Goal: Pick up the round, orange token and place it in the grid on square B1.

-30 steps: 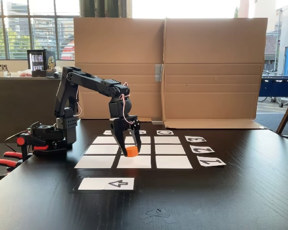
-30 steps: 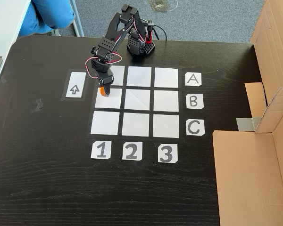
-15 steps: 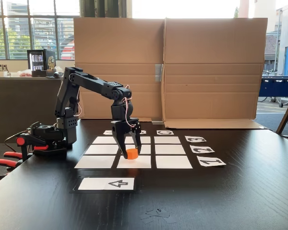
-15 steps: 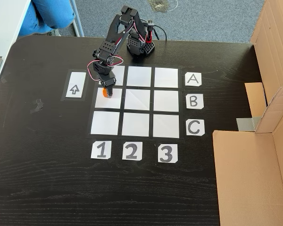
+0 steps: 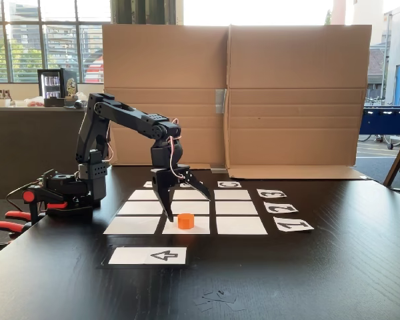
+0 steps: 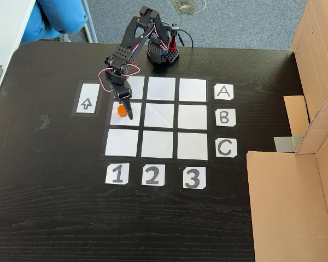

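The orange token (image 5: 185,221) (image 6: 120,109) sits flat on square B1 (image 5: 199,229) (image 6: 117,121), the square of the grid (image 5: 237,208) (image 6: 161,117) in the row labelled B and the column labelled 1. In both fixed views the black gripper (image 5: 187,208) (image 6: 123,109) hangs just above the token, open wide. One fingertip points down beside the token and the other is splayed out to the side. Neither finger touches the token.
A white card with a black arrow (image 5: 149,255) (image 6: 86,103) lies just outside the grid beside B1. Number labels (image 6: 151,175) and letter labels (image 6: 224,117) edge the grid. Cardboard walls (image 5: 233,100) (image 6: 295,196) stand along one table side. The arm's base (image 5: 70,193) (image 6: 163,53) is clamped at the table edge.
The gripper has opened and let go of the token, which now rests on the square. The gripper is still low, with its fingers spread.
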Controlling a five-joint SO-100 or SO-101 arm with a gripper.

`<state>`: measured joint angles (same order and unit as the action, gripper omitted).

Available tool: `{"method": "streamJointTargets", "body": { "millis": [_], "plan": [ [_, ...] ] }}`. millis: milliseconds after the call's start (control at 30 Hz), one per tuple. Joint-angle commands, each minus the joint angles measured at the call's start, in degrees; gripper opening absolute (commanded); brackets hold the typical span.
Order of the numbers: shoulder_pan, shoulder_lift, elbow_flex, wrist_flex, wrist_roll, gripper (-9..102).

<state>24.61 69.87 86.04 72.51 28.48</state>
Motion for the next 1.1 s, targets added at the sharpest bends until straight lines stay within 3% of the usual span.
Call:
{"method": "streamJointTargets", "body": {
  "millis": [0,367,567,733,867,933,1067],
  "plan": [
    [1.3,4.1,-0.1,-1.1,1.9,54],
    [8.5,25.0,6.4,-7.1,8.0,56],
    [18.5,42.4,11.9,-21.2,16.0,56],
    [32.5,53.8,14.2,-37.0,30.8,54],
    [44.6,61.6,16.7,-47.1,43.7,32],
    [49.6,64.7,17.2,-47.5,45.2,13],
    [59.0,72.7,22.9,-47.5,49.9,-1]
  ]
}}
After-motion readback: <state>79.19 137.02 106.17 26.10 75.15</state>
